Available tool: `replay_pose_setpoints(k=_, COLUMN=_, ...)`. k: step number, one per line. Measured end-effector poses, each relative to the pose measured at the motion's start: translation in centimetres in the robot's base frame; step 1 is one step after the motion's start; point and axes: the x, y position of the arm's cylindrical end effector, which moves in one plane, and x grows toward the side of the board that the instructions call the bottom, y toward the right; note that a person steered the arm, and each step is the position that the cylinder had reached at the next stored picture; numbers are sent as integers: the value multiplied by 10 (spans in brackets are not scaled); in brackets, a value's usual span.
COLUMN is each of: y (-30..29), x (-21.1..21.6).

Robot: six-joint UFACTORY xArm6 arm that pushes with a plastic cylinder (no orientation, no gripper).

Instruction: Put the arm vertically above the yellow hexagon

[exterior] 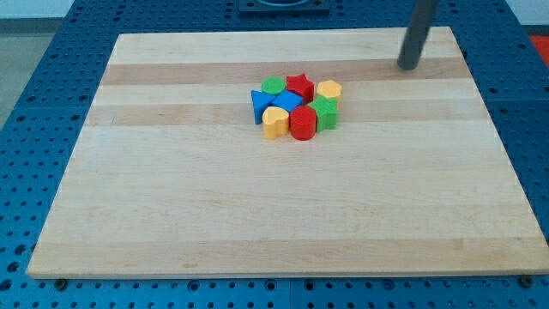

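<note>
The yellow hexagon [328, 89] sits at the upper right of a tight cluster of blocks near the board's middle. My tip [408, 65] is near the view's top right, well to the right of the hexagon and slightly above it, touching no block. The cluster also holds a red star [299, 85], a green round block [273, 85], a blue triangle [258, 104], a blue cube [288, 103], a green star [325, 112], a red cylinder [303, 124] and a yellow heart-like block [274, 123].
The wooden board [171, 206] lies on a blue perforated table [34, 103]. A dark mount shows at the view's top edge [283, 5].
</note>
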Motion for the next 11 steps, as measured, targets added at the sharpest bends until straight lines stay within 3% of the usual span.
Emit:
replay_pose_setpoints(k=2, y=-59, x=0)
replay_pose_setpoints(k=6, y=-67, x=26)
replay_pose_setpoints(k=11, y=-145, x=45)
